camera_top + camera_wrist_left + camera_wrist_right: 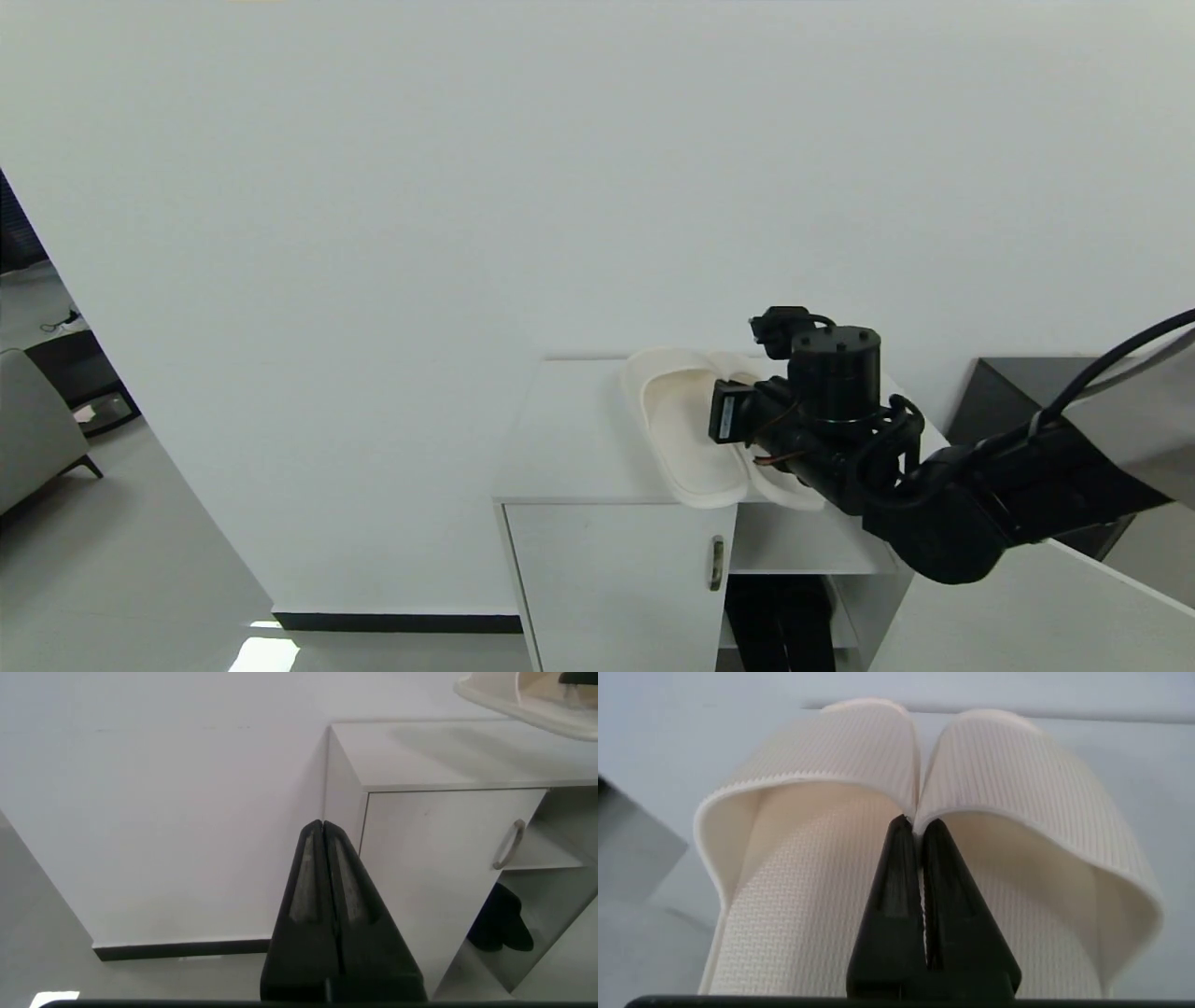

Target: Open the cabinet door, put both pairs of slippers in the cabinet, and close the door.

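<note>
Right of centre in the head view, the slippers [686, 439] hang side by side above the cabinet [569, 439], the right gripper [920, 826] clenched on their touching inner edges, having lifted both together, while the left gripper [323, 835] hangs clenched and empty, clear of it.

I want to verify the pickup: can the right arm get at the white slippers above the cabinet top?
Probably yes. The right gripper is at the white slippers, its shut fingers seemingly pinching their inner edges; nothing on the cabinet top blocks it.
</note>
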Robot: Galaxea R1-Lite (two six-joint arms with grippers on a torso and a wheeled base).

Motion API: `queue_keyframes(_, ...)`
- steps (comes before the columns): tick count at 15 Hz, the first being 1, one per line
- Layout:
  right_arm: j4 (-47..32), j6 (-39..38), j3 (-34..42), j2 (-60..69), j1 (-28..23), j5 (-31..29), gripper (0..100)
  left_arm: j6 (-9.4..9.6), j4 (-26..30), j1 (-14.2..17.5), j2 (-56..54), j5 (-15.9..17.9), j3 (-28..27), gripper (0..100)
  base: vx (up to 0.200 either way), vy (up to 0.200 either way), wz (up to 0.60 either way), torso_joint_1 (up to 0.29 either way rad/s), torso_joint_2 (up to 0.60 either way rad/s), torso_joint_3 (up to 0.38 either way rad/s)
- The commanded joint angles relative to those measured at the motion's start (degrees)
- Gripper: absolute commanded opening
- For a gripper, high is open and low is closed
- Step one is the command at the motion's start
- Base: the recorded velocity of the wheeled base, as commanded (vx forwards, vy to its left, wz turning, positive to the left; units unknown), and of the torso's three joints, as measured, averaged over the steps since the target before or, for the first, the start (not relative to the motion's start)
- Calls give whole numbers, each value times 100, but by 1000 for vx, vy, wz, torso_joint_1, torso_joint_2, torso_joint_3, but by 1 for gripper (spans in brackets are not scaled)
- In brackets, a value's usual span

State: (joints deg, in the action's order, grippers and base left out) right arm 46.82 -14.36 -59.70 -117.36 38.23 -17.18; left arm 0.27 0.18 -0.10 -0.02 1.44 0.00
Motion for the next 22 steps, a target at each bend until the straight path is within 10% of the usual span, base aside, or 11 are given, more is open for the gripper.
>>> queue_keyframes(1, -130, 3, -341, -384, 35, -172, 0, 0, -1, 1, 2, -3, 0, 0, 0, 0, 0, 0, 0, 0)
queue_keyframes(13, -420, 30, -851, -1298, 202, -884, 0, 0, -1, 1, 2, -3, 0, 0, 0, 0, 0, 0, 0, 0)
queue_keyframes(14, -420, 30, -851, -1316, 194, -893, 100, 0, -1, 1, 2, -3, 0, 0, 0, 0, 0, 0, 0, 0)
queue_keyframes(22, -420, 30, -903, -1448, 202, -893, 100, 0, -1, 1, 2, -3, 0, 0, 0, 0, 0, 0, 0, 0)
